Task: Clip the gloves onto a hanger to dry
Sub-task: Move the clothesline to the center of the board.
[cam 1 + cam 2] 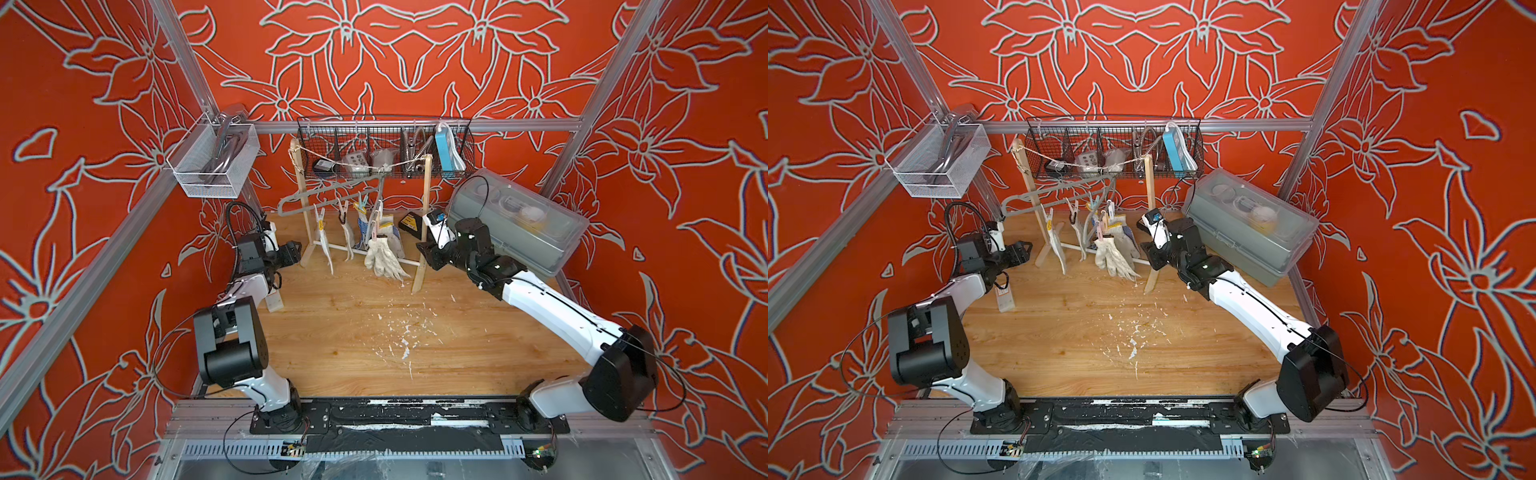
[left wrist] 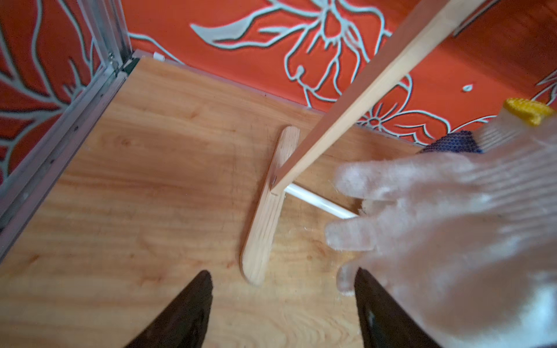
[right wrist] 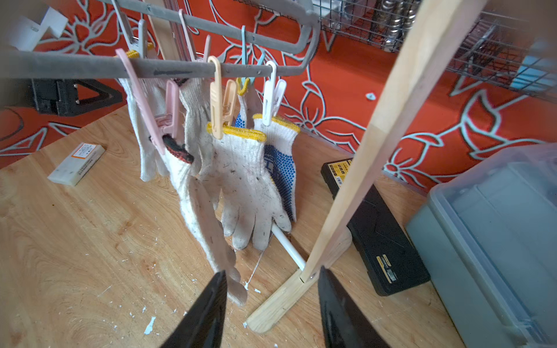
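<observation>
Several soiled off-white gloves [image 1: 384, 257] hang by plastic clips from a grey hanger [image 1: 328, 191] on a string across a wooden rack. In the right wrist view I see a yellow-cuffed glove [image 3: 244, 180], a blue-dotted glove [image 3: 283, 168] behind it and a red-cuffed glove [image 3: 196, 211] in front. My right gripper [image 3: 271, 277] is open and holds nothing, just right of the gloves [image 1: 1117, 257], near the rack's right post. My left gripper [image 2: 283, 277] is open and holds nothing, left of the rack [image 1: 300, 250], with a blurred glove [image 2: 452, 226] close beside one finger.
The rack's wooden feet [image 2: 265, 211] and white crossbar [image 3: 286, 244] rest on the wooden table. A grey plastic box [image 1: 519, 224] and a black case [image 3: 376, 226] sit at the back right. A small white box [image 3: 77, 164] lies at the left. White flakes [image 1: 405, 332] litter the middle.
</observation>
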You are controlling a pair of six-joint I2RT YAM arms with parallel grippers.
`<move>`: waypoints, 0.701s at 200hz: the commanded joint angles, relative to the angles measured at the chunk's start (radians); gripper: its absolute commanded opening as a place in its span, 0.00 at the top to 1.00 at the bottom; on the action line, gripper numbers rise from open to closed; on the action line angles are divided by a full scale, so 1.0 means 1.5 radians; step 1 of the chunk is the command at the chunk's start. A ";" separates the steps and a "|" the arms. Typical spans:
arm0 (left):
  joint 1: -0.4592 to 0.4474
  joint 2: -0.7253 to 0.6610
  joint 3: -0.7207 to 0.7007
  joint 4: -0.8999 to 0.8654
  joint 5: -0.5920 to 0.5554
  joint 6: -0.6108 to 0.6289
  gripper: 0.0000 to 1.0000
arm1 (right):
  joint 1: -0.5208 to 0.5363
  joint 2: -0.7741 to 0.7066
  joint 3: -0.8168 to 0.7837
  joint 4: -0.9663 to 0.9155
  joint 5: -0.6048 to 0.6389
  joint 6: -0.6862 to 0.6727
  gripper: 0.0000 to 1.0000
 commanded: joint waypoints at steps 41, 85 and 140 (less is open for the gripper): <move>-0.043 0.150 0.132 0.155 0.041 0.071 0.26 | -0.036 -0.023 -0.007 -0.043 -0.028 -0.033 0.47; -0.062 0.224 0.211 0.175 0.018 0.094 0.24 | -0.050 -0.024 -0.010 -0.064 -0.032 -0.040 0.46; -0.068 0.253 0.258 0.183 0.027 0.126 0.30 | -0.060 -0.019 -0.012 -0.073 -0.045 -0.042 0.47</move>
